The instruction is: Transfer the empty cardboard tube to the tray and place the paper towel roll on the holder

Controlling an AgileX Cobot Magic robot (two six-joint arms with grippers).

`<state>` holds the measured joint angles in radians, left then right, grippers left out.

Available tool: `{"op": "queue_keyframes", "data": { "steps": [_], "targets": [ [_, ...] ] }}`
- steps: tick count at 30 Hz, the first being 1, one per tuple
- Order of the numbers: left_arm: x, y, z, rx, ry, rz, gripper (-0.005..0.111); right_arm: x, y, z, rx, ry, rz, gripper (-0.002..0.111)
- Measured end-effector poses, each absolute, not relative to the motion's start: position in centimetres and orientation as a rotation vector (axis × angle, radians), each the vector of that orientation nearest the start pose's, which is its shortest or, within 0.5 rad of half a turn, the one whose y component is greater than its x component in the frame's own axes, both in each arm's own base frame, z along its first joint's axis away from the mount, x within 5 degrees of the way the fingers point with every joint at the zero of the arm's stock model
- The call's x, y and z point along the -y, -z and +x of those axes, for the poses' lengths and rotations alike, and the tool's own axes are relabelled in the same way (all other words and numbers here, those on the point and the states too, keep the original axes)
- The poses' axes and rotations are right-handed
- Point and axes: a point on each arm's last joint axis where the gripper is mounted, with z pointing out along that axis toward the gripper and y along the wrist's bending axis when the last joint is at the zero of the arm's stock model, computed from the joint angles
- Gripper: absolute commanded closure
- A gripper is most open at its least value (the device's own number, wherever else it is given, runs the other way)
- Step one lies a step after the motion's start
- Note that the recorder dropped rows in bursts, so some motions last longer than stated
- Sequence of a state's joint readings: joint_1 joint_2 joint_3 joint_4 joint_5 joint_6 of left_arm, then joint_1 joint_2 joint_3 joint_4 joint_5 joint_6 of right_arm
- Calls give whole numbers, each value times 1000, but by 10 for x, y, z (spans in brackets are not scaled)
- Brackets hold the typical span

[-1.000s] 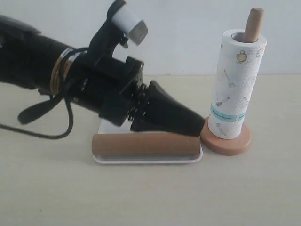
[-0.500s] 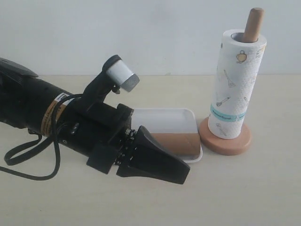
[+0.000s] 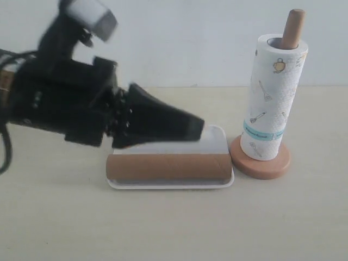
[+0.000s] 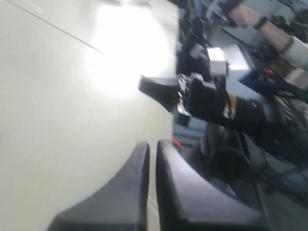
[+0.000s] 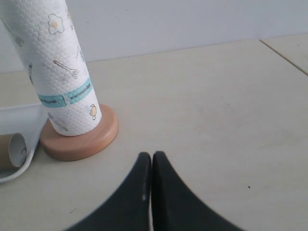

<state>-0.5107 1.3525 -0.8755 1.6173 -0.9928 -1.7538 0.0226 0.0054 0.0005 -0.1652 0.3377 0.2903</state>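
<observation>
The empty cardboard tube (image 3: 168, 167) lies lengthwise along the front of the white tray (image 3: 219, 138). To its right the paper towel roll (image 3: 272, 98) stands upright on the holder (image 3: 261, 164), with the dowel tip poking out of its core. My left gripper (image 3: 199, 128) hovers above the tray's back part, shut and holding nothing; its wrist view is blurred, and there the left gripper (image 4: 152, 143) faces away from the task objects. My right gripper (image 5: 152, 156) is shut and empty, well above the table, short of the holder (image 5: 79, 138), the paper towel roll (image 5: 55, 67) and the tube's end (image 5: 13, 149).
The left arm's black body (image 3: 60, 103) fills the left of the exterior view. A pale wall runs behind the table. The left wrist view shows the other arm (image 4: 211, 96) and background clutter. A table seam (image 5: 284, 55) runs to the right of the right gripper.
The left arm swung: from over the tray, down in front of it, then up and back to the left. Tube, tray, roll and holder stayed put.
</observation>
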Motion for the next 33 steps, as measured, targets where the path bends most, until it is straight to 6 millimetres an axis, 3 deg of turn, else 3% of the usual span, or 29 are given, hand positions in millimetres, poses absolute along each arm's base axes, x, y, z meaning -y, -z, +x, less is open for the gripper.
{"op": "queue_keyframes", "data": {
  "steps": [3,6,10,19,26,33],
  "targets": [
    [161,-337,169,-1811,1297,582,103,4,-183,54,-1818,-61,140,108],
    [125,-346,143,-1761,1424,50,103,4,-183,54,-1818,-61,140,108],
    [81,-350,112,-1584,1459,-291,103,4,-183,54,-1818,-61,140,108],
    [30,-331,71,-1286,1409,-623,103,4,-183,54,-1818,-61,140,108],
    [18,-305,48,-1147,1472,-729,103,4,-183,54,-1818,-61,140,108],
    [17,-290,48,-1039,1689,-883,103,4,-183,54,-1818,-61,140,108]
  ]
}}
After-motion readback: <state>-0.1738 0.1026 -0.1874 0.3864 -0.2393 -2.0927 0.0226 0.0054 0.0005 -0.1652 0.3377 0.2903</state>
